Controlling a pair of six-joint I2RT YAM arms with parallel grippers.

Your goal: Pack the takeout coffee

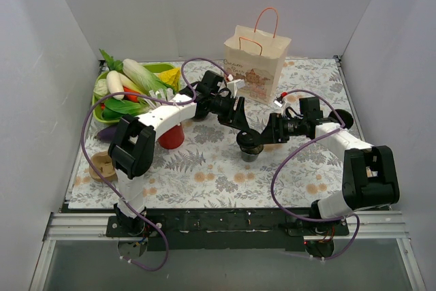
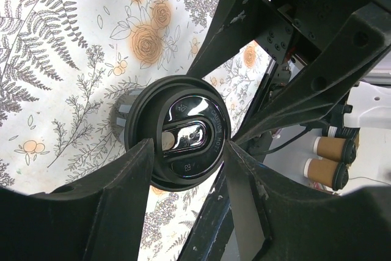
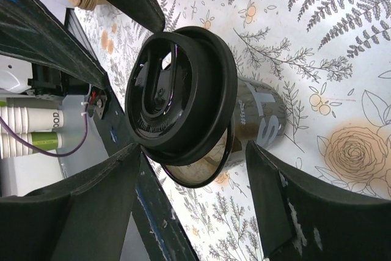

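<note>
The takeout coffee (image 1: 250, 145) stands mid-table: a clear, greyish cup (image 3: 259, 117) with its round black lid (image 3: 177, 90) lying tilted and offset over the rim, so part of the cup's mouth (image 3: 201, 172) shows. My left gripper (image 2: 187, 148) comes from above, both fingers pressed against the lid's (image 2: 186, 132) edge, with the cup (image 2: 121, 117) below it. The right gripper (image 3: 194, 151) straddles the cup from the side, open, and a gap shows between its right finger (image 3: 281, 200) and the cup wall. In the top view both grippers (image 1: 244, 127) (image 1: 264, 135) meet at the cup.
A paper bag (image 1: 255, 66) with orange handles stands upright behind the cup. Under the left arm stands a red cup (image 1: 172, 137). At the back left sits a green tray (image 1: 157, 68) of vegetables, a brown cardboard piece (image 1: 104, 167) at the left edge.
</note>
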